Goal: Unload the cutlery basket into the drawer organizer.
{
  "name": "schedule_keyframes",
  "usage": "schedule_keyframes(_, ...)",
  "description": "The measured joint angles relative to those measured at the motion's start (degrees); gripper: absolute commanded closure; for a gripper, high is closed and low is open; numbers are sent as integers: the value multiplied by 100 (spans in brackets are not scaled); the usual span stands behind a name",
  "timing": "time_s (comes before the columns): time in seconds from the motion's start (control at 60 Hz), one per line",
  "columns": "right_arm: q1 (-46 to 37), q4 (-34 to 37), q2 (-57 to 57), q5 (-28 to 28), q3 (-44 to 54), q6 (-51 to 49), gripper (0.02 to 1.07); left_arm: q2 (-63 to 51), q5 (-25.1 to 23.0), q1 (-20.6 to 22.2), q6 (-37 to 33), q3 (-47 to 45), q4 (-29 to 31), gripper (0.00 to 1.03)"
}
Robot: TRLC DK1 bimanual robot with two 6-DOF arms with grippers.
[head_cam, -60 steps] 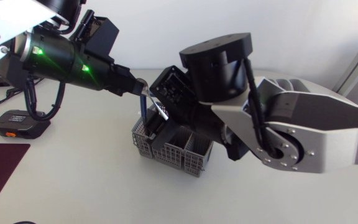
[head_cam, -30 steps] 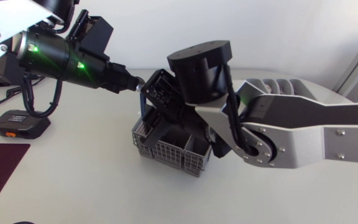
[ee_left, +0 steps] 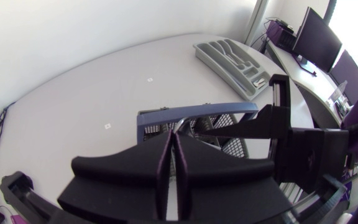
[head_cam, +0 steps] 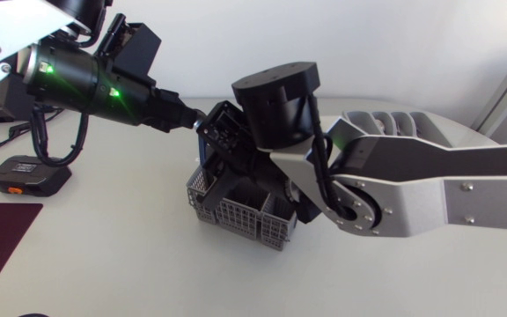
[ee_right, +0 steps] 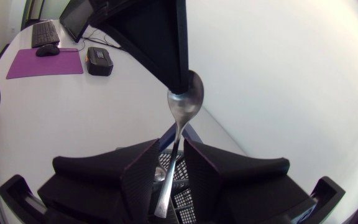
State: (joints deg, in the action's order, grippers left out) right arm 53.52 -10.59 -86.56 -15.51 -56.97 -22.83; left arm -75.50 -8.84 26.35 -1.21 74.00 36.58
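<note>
The left gripper point(ee_right: 180, 83) is pinched tight on the tip of the bowl of a polished steel spoon point(ee_right: 184, 101), which hangs straight above the grey plastic mesh cutlery basket point(head_cam: 246, 216) with its long axis slanted and its handle pointing down toward the basket's compartments. The right gripper point(ee_right: 173, 144) stands over the basket too, just under the left one. Its jaws are narrowly apart with the spoon's handle running between them, and a sliver of gap shows on either side, so it does not look clamped. This reads as a handover, so the right jaws need only close across the handle before the left lets go of the bowl. The grey moulded drawer organizer point(ee_left: 232, 59) lies well apart from the basket, on its far side from the left gripper and apparently on the right arm's side, so the right arm seems better placed to carry the spoon.
</note>
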Motion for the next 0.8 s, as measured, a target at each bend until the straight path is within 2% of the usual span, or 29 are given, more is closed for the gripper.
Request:
schedule_keyframes(0.467, -4, -37, -15, 44, -9, 2, 101, 0, -15, 2, 17, 0, 68, 100)
schedule_keyframes(0.7, -66, -46, -15, 42, -35, 9, 101, 2, 7, 2, 129, 0, 92, 100)
schedule_keyframes(0.733, -70, -55, -15, 42, -35, 7, 101, 2, 7, 2, 129, 0, 90, 99)
schedule_keyframes(0.8, -70, -59, -13, 44, -35, 7, 101, 2, 7, 2, 144, 0, 90, 90)
